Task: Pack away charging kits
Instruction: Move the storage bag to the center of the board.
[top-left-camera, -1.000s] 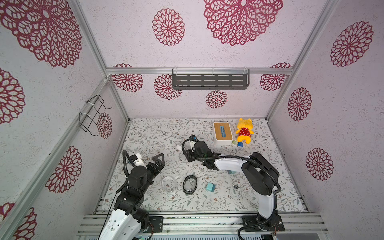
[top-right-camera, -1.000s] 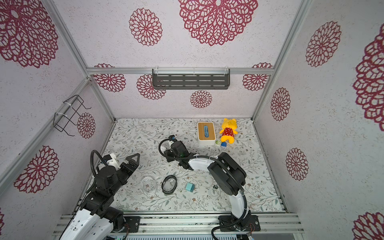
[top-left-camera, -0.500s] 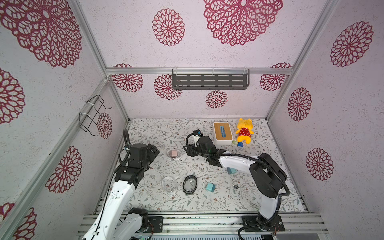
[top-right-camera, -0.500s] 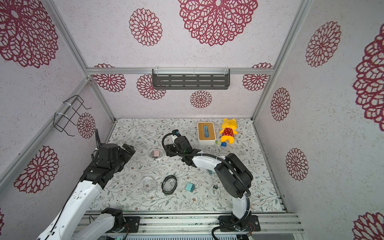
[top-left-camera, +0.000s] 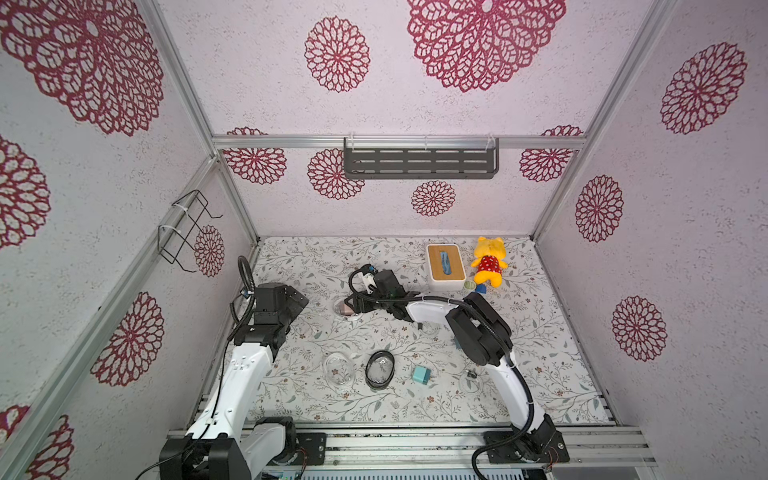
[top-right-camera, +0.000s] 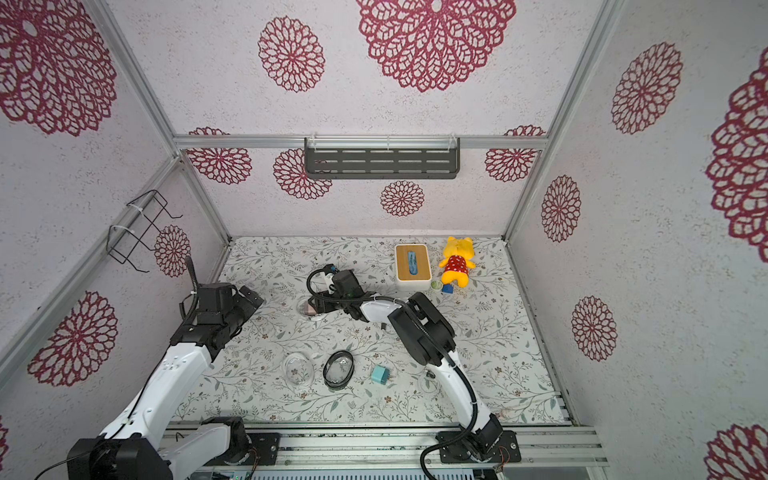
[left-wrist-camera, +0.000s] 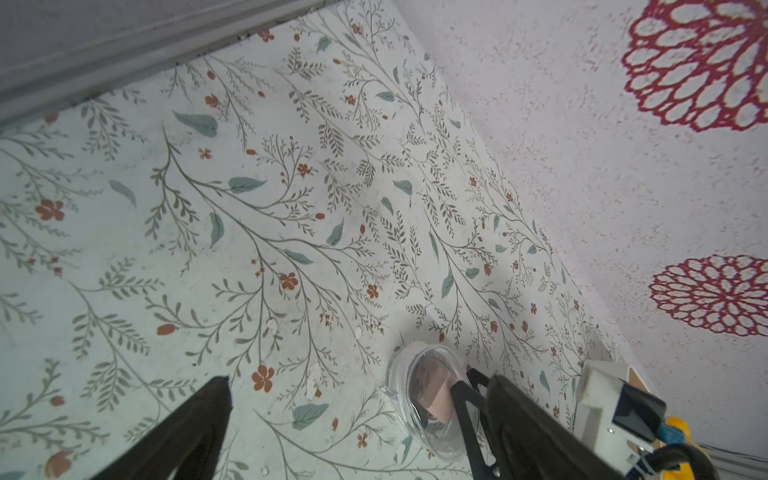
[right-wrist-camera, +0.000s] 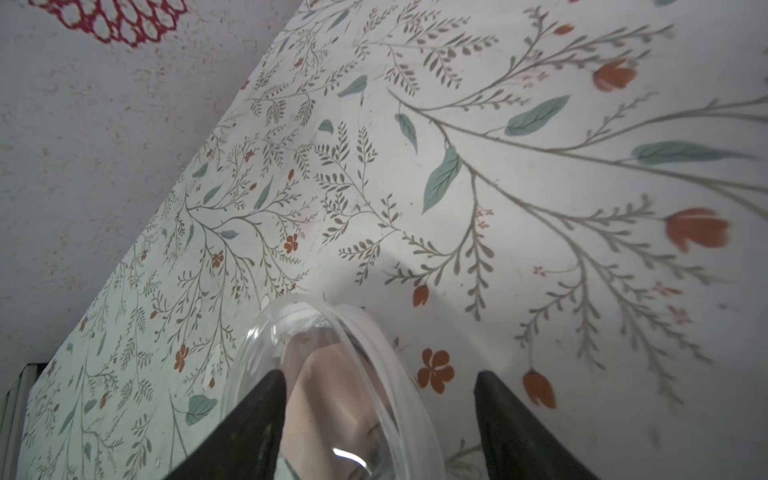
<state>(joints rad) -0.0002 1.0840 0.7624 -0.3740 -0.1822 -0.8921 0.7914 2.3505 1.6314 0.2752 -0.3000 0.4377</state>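
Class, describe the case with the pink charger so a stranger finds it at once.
Find the white box with the wooden top at the back. Left of it, nearer the front, lies a clear oval case. Only this case holds a pink charger.

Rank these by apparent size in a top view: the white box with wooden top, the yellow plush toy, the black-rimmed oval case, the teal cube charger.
1. white box with wooden top and yellow plush toy: too alike to split.
2. black-rimmed oval case.
3. teal cube charger.
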